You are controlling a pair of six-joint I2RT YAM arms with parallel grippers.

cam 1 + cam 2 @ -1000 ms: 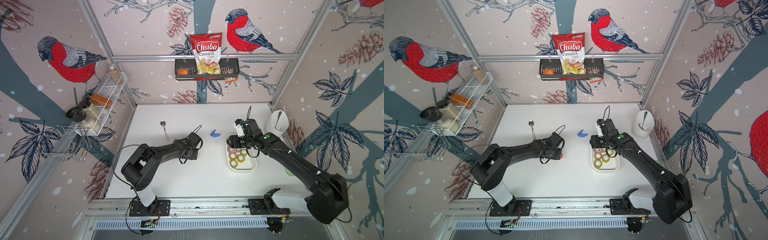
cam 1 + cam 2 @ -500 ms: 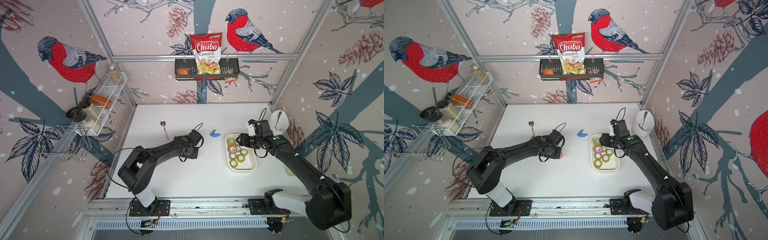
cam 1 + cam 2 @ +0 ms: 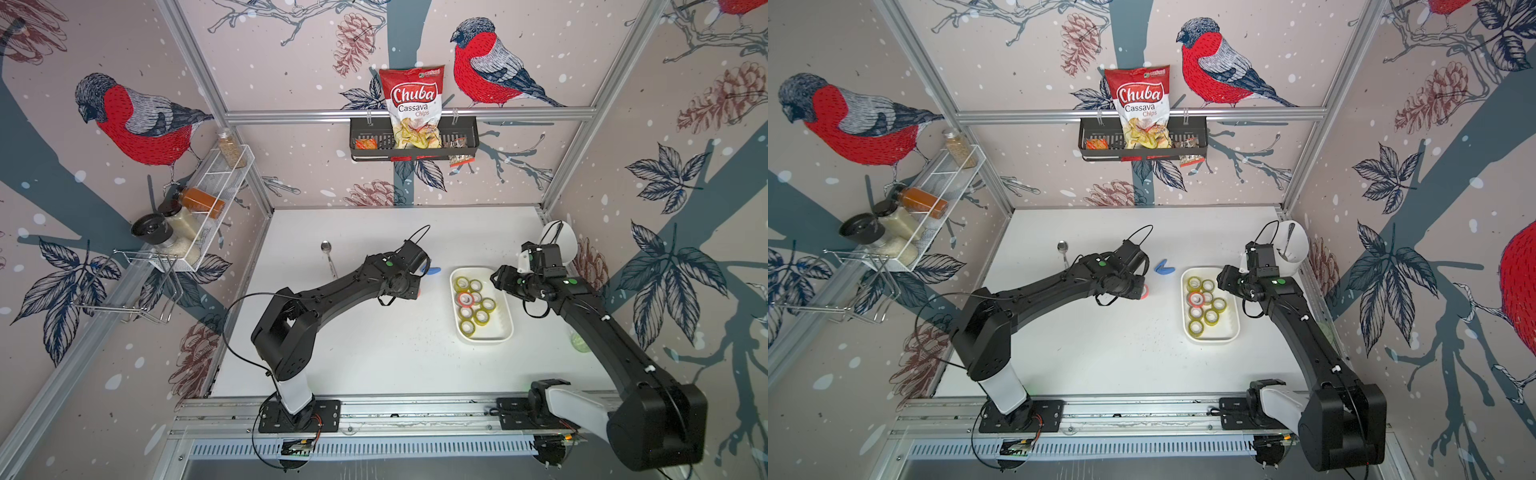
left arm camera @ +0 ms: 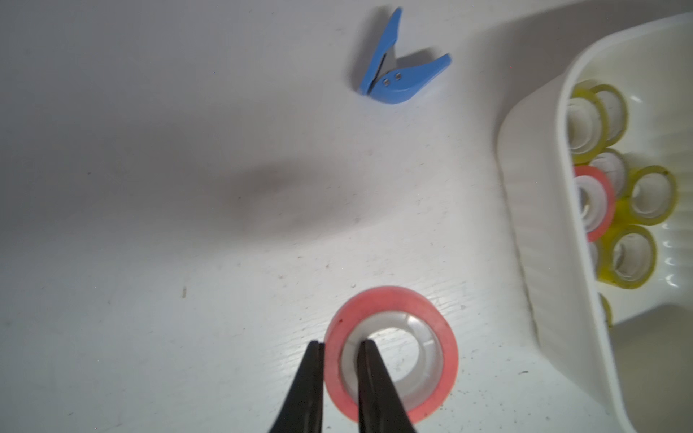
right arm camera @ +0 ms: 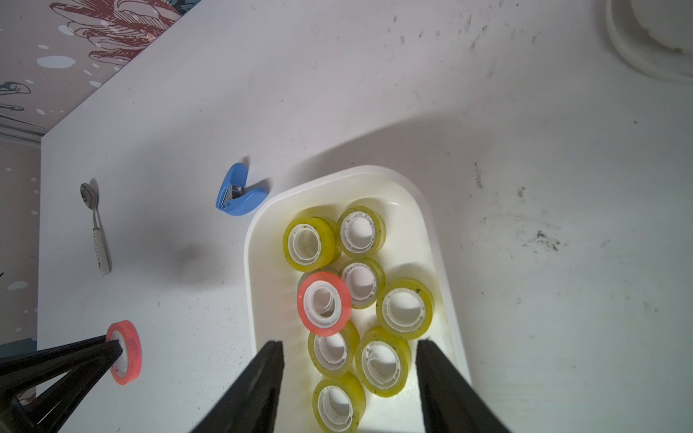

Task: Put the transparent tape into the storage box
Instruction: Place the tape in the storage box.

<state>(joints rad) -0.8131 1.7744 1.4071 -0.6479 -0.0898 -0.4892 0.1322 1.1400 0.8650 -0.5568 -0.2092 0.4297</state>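
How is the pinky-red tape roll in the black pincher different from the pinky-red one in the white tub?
The held pinky-red tape roll is pinched by the left gripper; the boxed pinky-red tape roll is free. The held one is outside the shallow white plastic storage box; the boxed one rests on yellow tape rolls inside. Both have pinky-red rims and whitish cores.

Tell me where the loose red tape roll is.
Left wrist view: the red tape roll is just left of the storage box, its wall pinched by the left gripper.

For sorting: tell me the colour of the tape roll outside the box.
The tape roll is salmon pink; best in left wrist view.
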